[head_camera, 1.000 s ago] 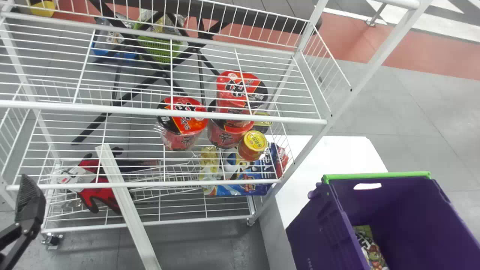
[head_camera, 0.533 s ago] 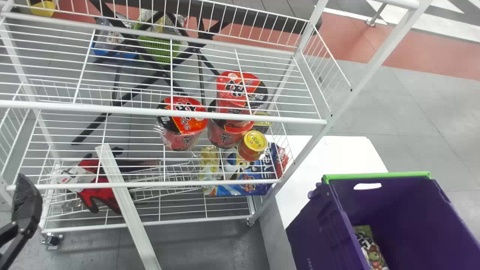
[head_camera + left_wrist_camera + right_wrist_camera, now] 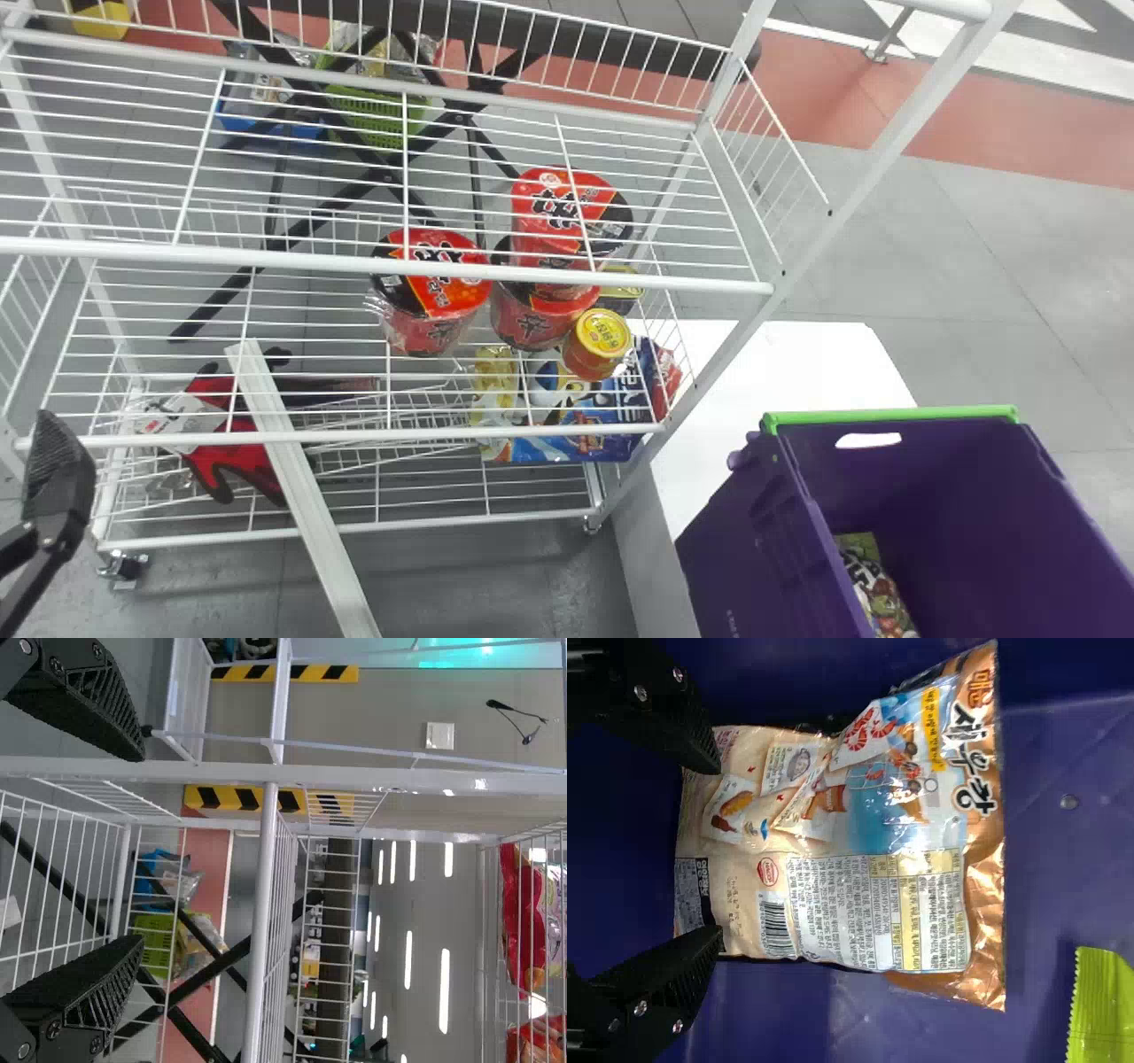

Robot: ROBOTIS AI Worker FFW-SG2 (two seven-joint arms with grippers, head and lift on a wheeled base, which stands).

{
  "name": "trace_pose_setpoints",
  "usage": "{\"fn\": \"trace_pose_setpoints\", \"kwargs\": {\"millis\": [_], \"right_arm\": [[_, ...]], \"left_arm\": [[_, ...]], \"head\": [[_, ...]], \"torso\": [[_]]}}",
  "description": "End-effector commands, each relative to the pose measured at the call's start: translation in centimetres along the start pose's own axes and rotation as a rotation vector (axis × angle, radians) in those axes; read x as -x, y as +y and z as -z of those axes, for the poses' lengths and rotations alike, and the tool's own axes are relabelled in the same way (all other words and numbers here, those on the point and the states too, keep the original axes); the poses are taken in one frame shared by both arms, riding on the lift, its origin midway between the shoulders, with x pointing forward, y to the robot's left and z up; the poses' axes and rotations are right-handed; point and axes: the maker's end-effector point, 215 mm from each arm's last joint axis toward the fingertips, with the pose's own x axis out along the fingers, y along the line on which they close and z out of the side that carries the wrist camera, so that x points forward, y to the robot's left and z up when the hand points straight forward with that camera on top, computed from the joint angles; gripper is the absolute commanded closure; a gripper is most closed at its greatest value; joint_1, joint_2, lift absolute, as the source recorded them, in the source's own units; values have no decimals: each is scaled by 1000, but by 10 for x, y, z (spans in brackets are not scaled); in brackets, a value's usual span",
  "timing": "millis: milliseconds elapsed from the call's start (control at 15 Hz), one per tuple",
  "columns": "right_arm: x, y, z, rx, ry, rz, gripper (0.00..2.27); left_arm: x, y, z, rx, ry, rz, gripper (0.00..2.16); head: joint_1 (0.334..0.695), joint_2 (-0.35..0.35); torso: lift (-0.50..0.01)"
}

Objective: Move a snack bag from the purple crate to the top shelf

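Left end effector (image 3: 58, 486) spread, right end effector (image 3: 716, 850) parted

Here you've got grey floor (image 3: 974, 266) running wide across your head view, and a reddish band (image 3: 1019, 133) cutting over it, bordered by a white stripe (image 3: 930, 60)! Down to your right, a white table (image 3: 806, 372); farther back, black crossed legs (image 3: 456, 115) near a green basket (image 3: 376, 115). Your left wrist view picks up yellow-and-black striping (image 3: 328, 673), a white plate (image 3: 440, 735) on a greyish surface (image 3: 399, 709), and bright light strips (image 3: 445, 979)!
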Motion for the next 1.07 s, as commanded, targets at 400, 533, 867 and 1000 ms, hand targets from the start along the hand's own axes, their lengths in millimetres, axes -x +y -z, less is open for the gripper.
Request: {"fn": "trace_pose_setpoints", "kwargs": {"millis": [400, 533, 867, 1000], "right_arm": [[-6, 3, -1, 13, -3, 13, 221], [-7, 1, -1, 10, -5, 25, 282], [-12, -3, -1, 20, -22, 46, 282], [-12, -2, -2, 2, -39, 33, 282]], "left_arm": [[0, 1, 1, 2, 2, -2, 90], [-1, 0, 1, 2, 1, 0, 90], [-2, 0, 2, 2, 2, 5, 90], [-2, 1, 2, 5, 3, 9, 90]], "head": [[695, -350], [695, -350], [695, -350], [695, -350]], "torso": [[-451], [-451], [-451], [-451]]}}
